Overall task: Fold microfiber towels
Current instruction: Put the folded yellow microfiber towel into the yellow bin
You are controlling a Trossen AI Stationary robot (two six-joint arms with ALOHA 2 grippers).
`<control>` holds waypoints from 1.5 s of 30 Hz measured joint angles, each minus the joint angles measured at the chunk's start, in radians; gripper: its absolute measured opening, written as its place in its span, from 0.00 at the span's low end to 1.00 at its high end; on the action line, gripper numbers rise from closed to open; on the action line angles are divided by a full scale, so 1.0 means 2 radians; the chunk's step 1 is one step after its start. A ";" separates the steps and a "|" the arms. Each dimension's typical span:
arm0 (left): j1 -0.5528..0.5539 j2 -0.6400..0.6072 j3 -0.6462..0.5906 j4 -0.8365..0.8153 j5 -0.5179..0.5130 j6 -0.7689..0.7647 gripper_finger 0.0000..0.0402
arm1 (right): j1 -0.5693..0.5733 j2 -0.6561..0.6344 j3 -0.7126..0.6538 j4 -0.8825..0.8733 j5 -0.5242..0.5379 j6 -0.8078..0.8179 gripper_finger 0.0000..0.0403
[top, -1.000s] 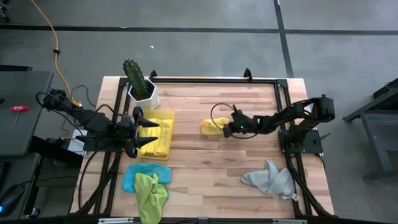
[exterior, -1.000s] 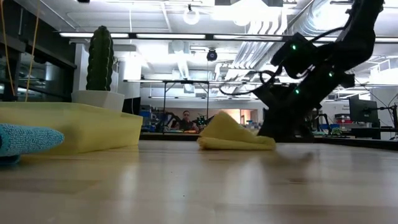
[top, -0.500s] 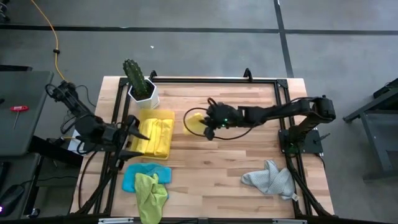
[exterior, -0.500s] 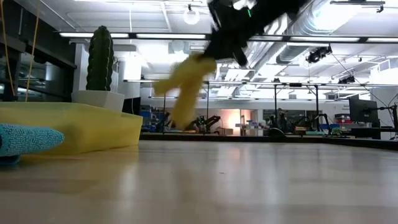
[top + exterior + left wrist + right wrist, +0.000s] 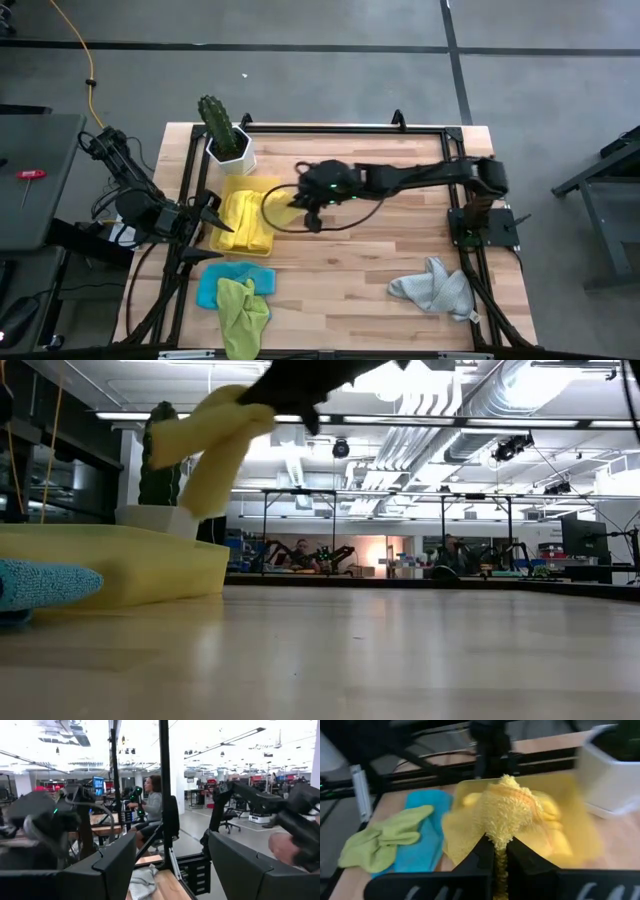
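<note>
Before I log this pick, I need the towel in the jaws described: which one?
Find the potted cactus at the table's left rear, then the yellow tray beside it. Just right of the tray, the yellow towel hangs from the right gripper, the only towel off the table.

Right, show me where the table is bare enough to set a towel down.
Bare wood runs from the yellow tray across to the grey towel, and along the far rail right of the cactus pot. The left side is crowded: tray, blue towel, green towel, and the right gripper holding a yellow towel beside the tray.
</note>
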 joint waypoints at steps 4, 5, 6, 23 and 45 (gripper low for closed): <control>0.000 0.002 0.000 0.003 0.000 0.009 0.59 | -0.005 0.072 0.072 0.000 -0.064 -0.016 0.00; 0.000 0.001 0.000 0.003 0.000 0.009 0.59 | -0.006 0.089 0.093 0.000 -0.078 -0.022 0.00; 0.000 0.002 0.000 0.003 0.000 0.009 0.59 | -0.006 0.104 0.113 0.001 -0.096 -0.028 0.00; 0.000 0.002 0.000 0.001 0.003 0.003 0.59 | -0.037 0.295 0.361 -0.157 -0.143 -0.135 0.00; 0.000 0.003 0.000 0.001 0.002 0.004 0.59 | -0.061 0.331 0.353 -0.165 -0.098 -0.172 0.00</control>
